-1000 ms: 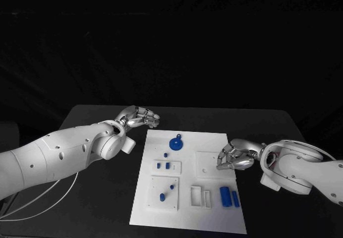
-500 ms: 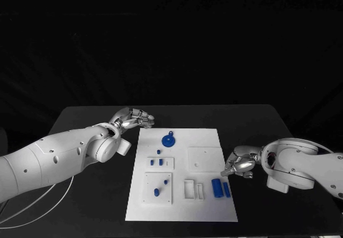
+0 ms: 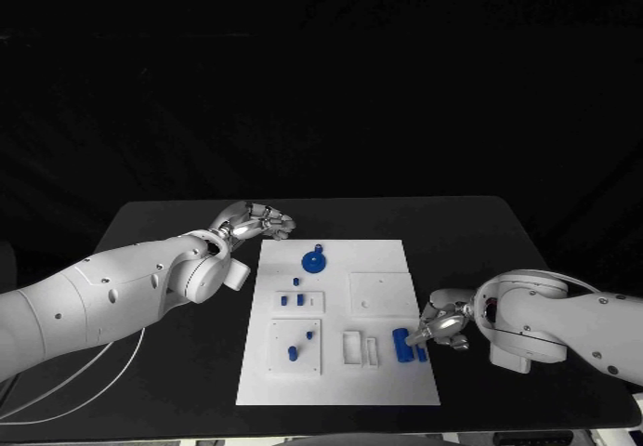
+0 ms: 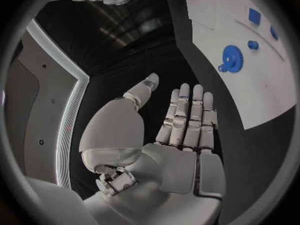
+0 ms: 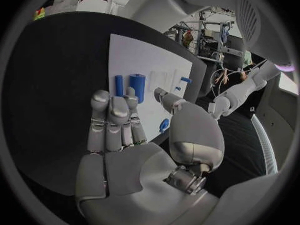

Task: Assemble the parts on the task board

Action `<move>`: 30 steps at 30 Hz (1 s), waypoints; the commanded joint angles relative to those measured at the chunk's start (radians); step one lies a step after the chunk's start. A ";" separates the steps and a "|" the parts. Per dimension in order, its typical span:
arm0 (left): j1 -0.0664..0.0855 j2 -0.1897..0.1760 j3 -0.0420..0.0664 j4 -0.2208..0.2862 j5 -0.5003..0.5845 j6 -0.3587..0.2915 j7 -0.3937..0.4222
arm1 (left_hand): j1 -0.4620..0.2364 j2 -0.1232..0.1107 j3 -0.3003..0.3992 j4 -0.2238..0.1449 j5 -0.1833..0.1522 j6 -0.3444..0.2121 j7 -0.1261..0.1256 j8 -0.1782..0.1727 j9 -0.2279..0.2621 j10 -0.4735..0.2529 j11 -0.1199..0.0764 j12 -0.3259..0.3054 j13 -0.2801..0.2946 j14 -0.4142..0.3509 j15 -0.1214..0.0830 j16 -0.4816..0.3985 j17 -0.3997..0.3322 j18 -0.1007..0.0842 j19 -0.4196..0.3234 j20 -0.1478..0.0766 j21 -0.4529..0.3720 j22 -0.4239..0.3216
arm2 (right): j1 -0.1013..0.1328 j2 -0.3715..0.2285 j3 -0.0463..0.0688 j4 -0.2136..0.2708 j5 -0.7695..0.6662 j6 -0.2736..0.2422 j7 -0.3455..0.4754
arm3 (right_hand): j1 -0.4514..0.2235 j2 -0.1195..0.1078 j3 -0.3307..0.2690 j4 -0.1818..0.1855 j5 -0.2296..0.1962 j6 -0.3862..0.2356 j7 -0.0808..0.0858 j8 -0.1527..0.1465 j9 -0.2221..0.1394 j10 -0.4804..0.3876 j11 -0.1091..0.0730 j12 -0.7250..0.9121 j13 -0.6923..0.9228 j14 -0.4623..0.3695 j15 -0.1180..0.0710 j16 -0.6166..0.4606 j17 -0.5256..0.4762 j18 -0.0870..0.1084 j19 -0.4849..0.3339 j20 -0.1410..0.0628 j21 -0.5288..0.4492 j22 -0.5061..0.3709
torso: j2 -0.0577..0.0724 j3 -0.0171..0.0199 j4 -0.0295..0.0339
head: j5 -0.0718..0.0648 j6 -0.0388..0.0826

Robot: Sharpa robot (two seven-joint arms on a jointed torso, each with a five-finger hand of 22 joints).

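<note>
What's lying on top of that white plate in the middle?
On the white plate lie small blue pieces: a round gear-like piece at the far end, and two blue cylinders beside the right hand, whose fingers cover part of one.

Head camera: high, looking down and forward on the black counter; flat white rectangular task board at centre, silver many-fingered left hand near 10 o'clock, right hand near 4 o'clock.
Left wrist camera: close behind its own palm, facing the board's blue toothed disc.
Right wrist camera: close behind its palm, facing two blue cylinders.
Shared by all three: the board.
</note>
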 commanded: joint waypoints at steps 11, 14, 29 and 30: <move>-0.001 -0.004 -0.001 0.003 0.022 0.010 0.025 | -0.021 0.003 -0.015 0.003 -0.004 -0.011 0.000 0.003 -0.002 -0.001 0.006 -0.001 -0.003 0.006 0.000 -0.009 0.004 0.008 0.007 0.002 -0.008 0.001 | -0.039 0.046 -0.004 -0.025 -0.036 -0.065 -0.029 | -0.029 -0.001 -0.013 0.017 -0.004 -0.011 0.007 -0.012 0.004 -0.005 0.005 0.013 0.015 0.000 0.002 0.010 0.009 0.020 -0.004 -0.014 0.017 0.024 | -0.007 -0.0059 0.0127 | -0.003 -0.014; -0.001 -0.005 -0.001 0.003 0.022 0.014 0.025 | -0.021 0.004 -0.015 0.003 -0.004 -0.011 0.000 0.003 -0.003 -0.001 0.006 -0.001 -0.003 0.006 0.000 -0.009 0.004 0.009 0.007 0.002 -0.009 0.001 | -0.042 0.057 -0.004 -0.033 -0.036 -0.074 -0.026 | -0.032 -0.003 -0.015 0.019 -0.004 -0.011 0.007 -0.013 0.004 -0.005 0.005 0.014 0.017 0.000 0.002 0.011 0.010 0.020 -0.005 -0.015 0.018 0.023 | -0.006 -0.0060 0.0120 | -0.002 -0.015; -0.001 -0.007 -0.001 0.004 0.023 0.022 0.022 | -0.023 0.006 -0.018 0.005 -0.003 -0.012 0.000 0.002 -0.003 -0.002 0.006 -0.001 -0.004 0.006 0.000 -0.011 0.005 0.009 0.008 0.002 -0.010 0.001 | -0.074 0.125 -0.005 -0.067 -0.011 -0.135 -0.025 | -0.033 -0.012 -0.018 0.021 -0.004 -0.020 0.009 -0.020 0.004 -0.007 0.007 0.017 0.025 0.000 0.004 0.015 0.013 0.020 -0.008 -0.018 0.027 0.023 | -0.005 -0.0074 0.0128 | 0.002 -0.019; -0.001 -0.008 -0.001 0.004 0.023 0.022 0.022 | -0.023 0.006 -0.018 0.005 -0.003 -0.012 0.000 0.002 -0.003 -0.002 0.006 -0.001 -0.004 0.006 0.000 -0.011 0.005 0.009 0.008 0.002 -0.010 0.001 | -0.074 0.128 -0.005 -0.068 -0.010 -0.135 -0.024 | -0.034 -0.013 -0.018 0.022 -0.004 -0.021 0.009 -0.021 0.004 -0.008 0.007 0.017 0.026 0.000 0.004 0.015 0.014 0.020 -0.008 -0.018 0.027 0.023 | -0.005 -0.0075 0.0133 | 0.003 -0.020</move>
